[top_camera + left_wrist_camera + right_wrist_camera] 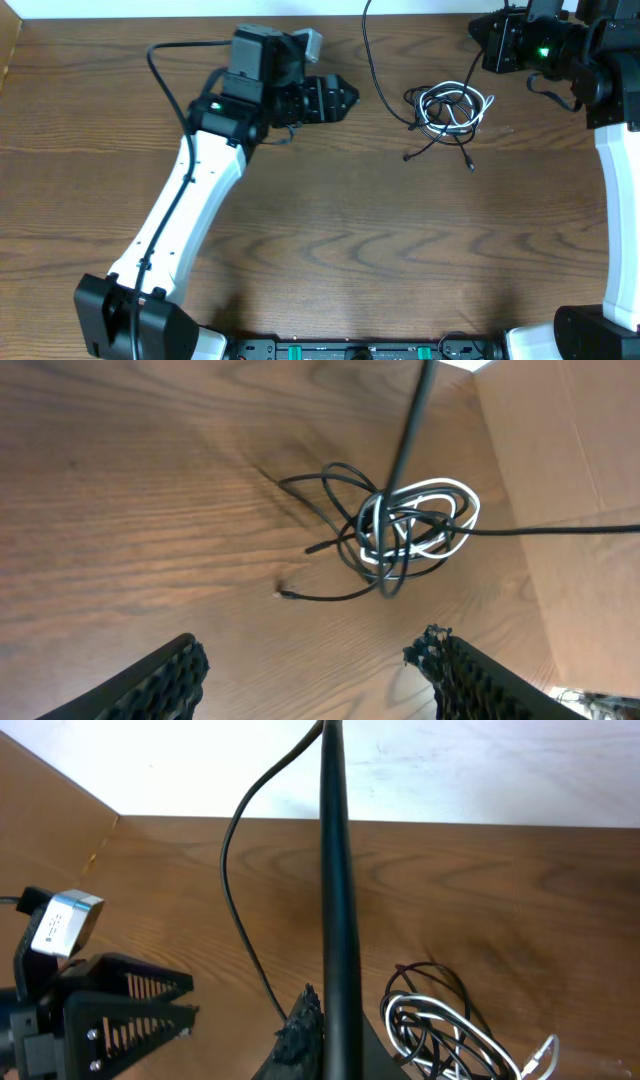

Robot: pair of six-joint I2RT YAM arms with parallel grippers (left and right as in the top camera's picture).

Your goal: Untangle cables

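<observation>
The cables [452, 108] are lying in one tangle on the table [330, 230], toward two o'clock from its middle. The left gripper [338, 98] is pointing at them from their nine o'clock, its fingers [165, 675] standing wide apart and holding nothing. The right gripper [480, 40], at their one o'clock, is pinching a taut black cable [335, 870].
</observation>
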